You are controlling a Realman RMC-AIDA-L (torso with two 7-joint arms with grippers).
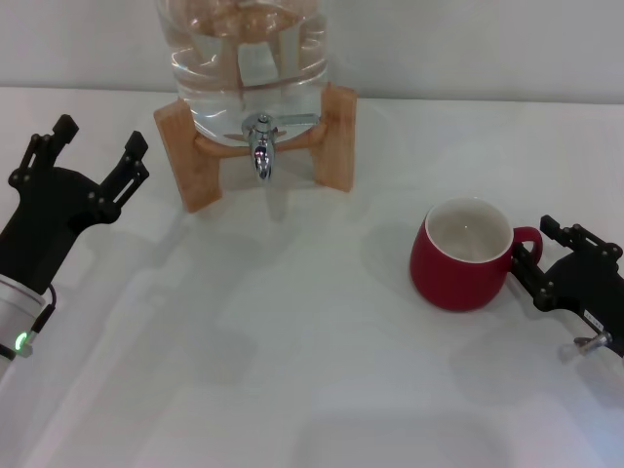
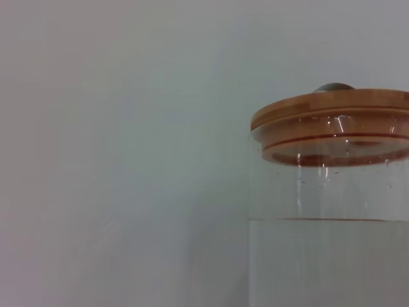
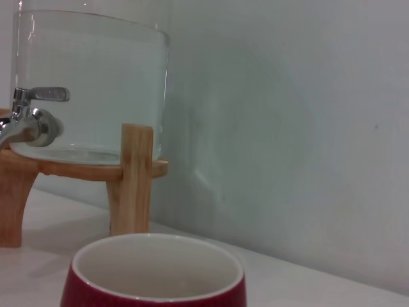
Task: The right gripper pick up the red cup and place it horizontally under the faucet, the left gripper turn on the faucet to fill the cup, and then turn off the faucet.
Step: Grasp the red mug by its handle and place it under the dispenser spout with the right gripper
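The red cup [image 1: 464, 258] stands upright on the white table, right of centre, with its cream inside showing and its handle pointing right. My right gripper [image 1: 537, 259] is at that handle, half open, with one finger on each side of it. In the right wrist view the red cup's rim [image 3: 153, 272] is close below the camera and the faucet [image 3: 29, 119] is farther off. The chrome faucet [image 1: 261, 144] sticks out of the clear water jug [image 1: 244, 49] with its spout pointing down. My left gripper [image 1: 97, 146] hovers open to the left of the stand, apart from the faucet.
The jug rests in a wooden stand [image 1: 336, 136] at the back of the table, against a pale wall. The jug's wooden lid [image 2: 332, 125] and its water line fill one side of the left wrist view. Bare tabletop [image 1: 283, 331] lies between the faucet and the cup.
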